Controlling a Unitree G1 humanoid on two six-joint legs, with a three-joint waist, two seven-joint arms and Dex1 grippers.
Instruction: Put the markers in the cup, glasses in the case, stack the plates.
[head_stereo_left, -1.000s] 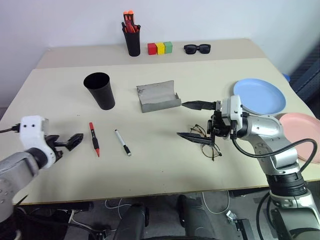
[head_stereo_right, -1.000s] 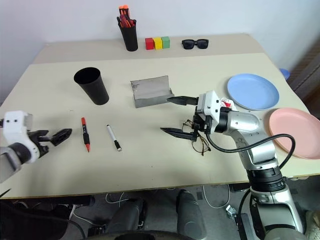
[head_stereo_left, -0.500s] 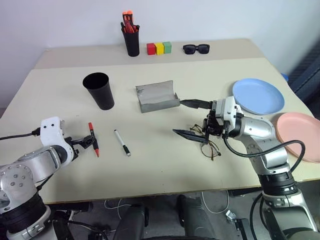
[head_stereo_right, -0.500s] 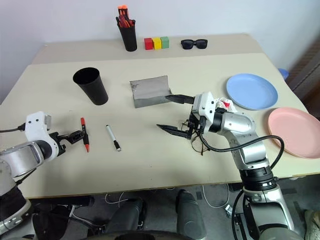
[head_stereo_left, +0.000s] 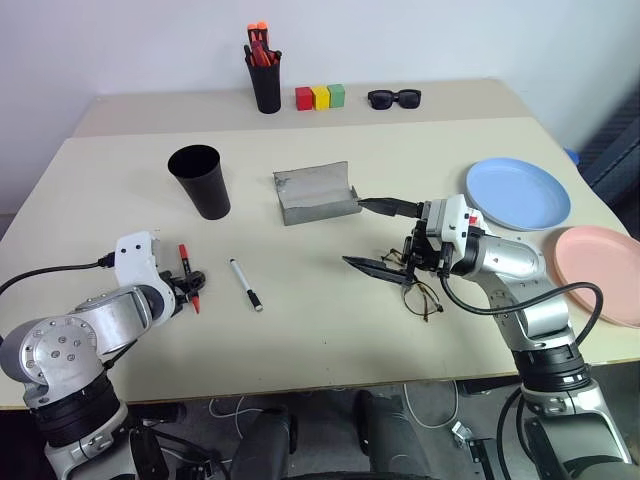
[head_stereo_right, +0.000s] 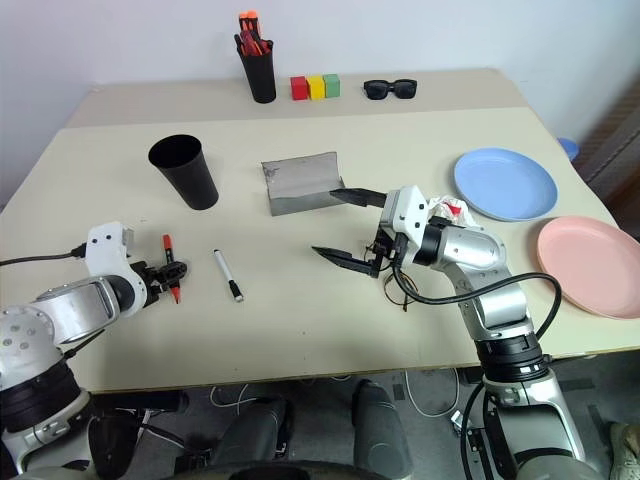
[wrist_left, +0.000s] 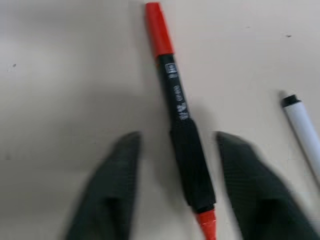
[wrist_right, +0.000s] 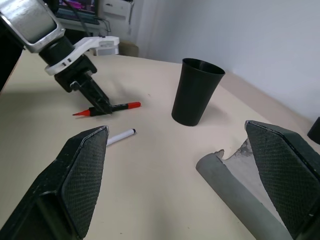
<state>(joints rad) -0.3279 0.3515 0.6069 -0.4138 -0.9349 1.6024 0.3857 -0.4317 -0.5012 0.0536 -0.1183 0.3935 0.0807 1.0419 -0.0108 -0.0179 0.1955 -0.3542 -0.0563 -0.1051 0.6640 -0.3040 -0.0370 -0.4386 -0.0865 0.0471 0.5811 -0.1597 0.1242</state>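
Note:
A red-ended marker (head_stereo_left: 187, 272) and a white marker with a black cap (head_stereo_left: 244, 284) lie side by side at the front left of the table. My left gripper (wrist_left: 177, 139) is open and low over the red-ended marker, one finger on each side of its dark body with a gap both ways. The black cup (head_stereo_left: 203, 182) stands upright behind them. The grey case (head_stereo_left: 315, 193) lies open mid-table. My right gripper (head_stereo_left: 375, 236) hangs wide open and empty, just left of the wire-rimmed glasses (head_stereo_left: 418, 292). The blue plate (head_stereo_left: 518, 192) and pink plate (head_stereo_left: 600, 262) sit apart at the right.
Along the back of the table stand a black pen holder (head_stereo_left: 265, 78) with orange-capped pens, three coloured blocks (head_stereo_left: 320, 96) and black sunglasses (head_stereo_left: 394, 97). The pink plate reaches the table's right edge.
My left gripper has moved right and down onto the red-ended marker, and its fingers have narrowed around it. The right arm has shifted slightly left, still open.

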